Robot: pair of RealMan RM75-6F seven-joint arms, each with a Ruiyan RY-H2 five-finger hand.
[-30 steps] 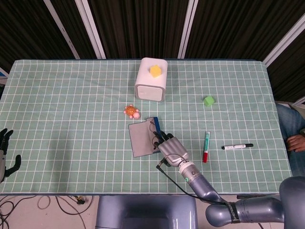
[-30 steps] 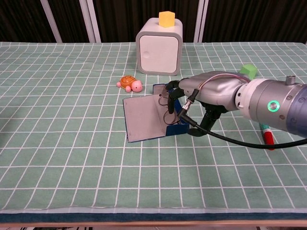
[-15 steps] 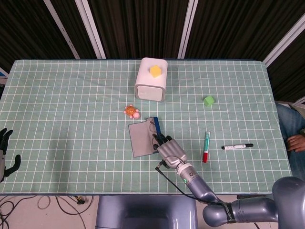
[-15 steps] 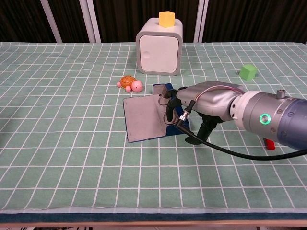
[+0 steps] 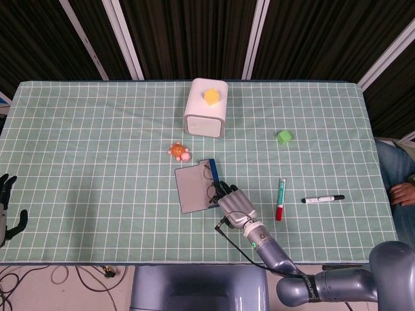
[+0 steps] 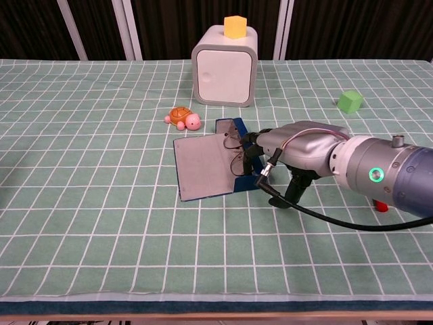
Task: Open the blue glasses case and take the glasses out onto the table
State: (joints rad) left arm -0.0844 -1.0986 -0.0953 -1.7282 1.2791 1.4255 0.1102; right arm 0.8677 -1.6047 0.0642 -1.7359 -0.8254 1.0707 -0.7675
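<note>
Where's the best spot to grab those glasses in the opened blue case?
Probably the thin frame of the glasses, from the right, where the right hand already is. The glasses case lies open with its flap spread left, leaving them exposed on top.

The opened glasses case (image 6: 206,166) is laid mid-tabletop (image 6: 88,223), with the right hand (image 6: 298,152) at its right edge. A toy turtle (image 6: 183,118) is placed just behind it, a box (image 6: 224,66) farther back, and two markers (image 5: 281,199) to the right.

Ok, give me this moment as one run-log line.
case: blue glasses case open, lid flat | glasses: in case, not on table | right hand: fingers at glasses, hold unclear | left hand: idle at table edge
</note>
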